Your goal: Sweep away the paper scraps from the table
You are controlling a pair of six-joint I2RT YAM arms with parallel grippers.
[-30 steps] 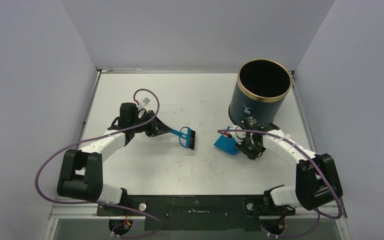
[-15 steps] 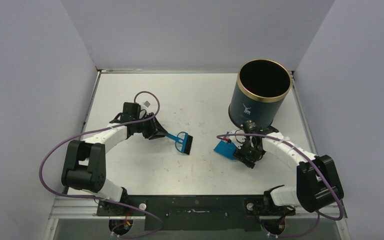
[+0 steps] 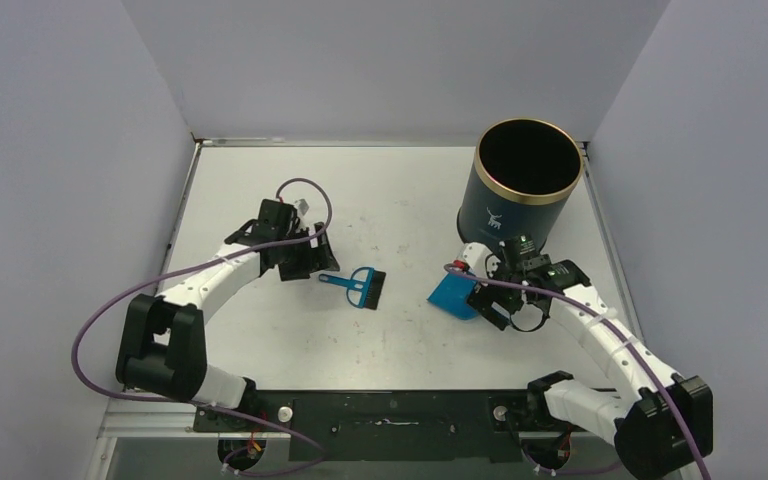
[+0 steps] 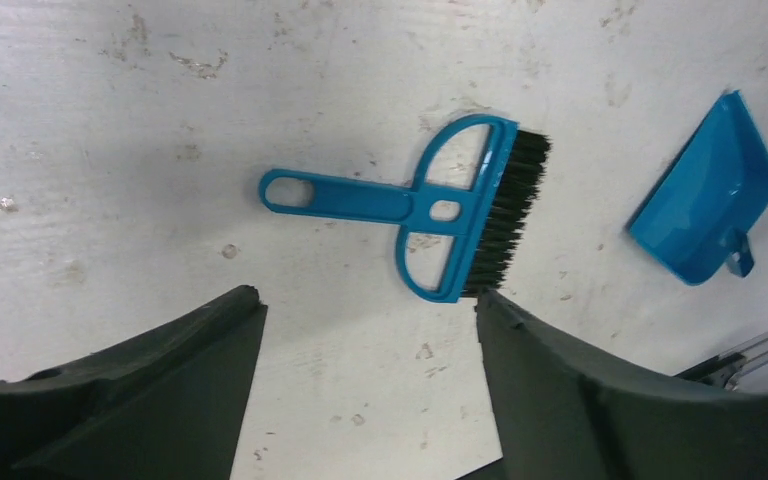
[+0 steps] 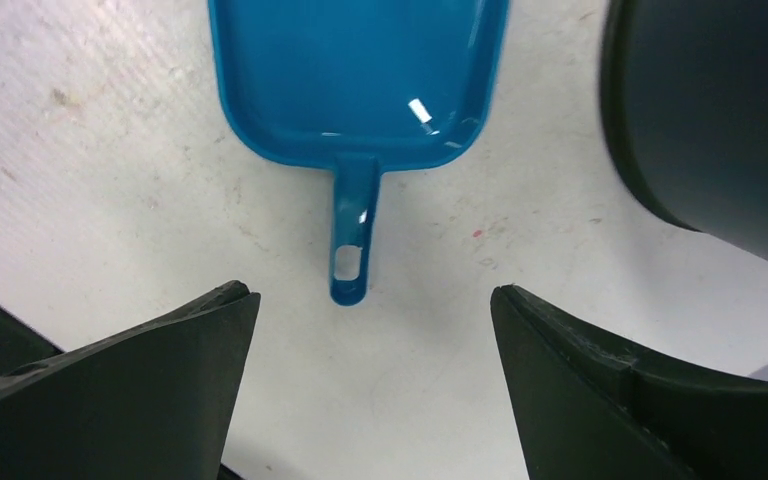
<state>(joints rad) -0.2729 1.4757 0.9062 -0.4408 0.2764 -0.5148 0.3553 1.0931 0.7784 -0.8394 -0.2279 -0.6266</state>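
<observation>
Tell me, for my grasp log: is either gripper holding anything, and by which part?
Nothing. Both stand open: the brush lies free before the left gripper, the dustpan before the right gripper.

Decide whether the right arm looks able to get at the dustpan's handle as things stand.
Probably yes: the open right pincer faces the dustpan's handle with only bare table between; the bin stands off to one side.
</observation>
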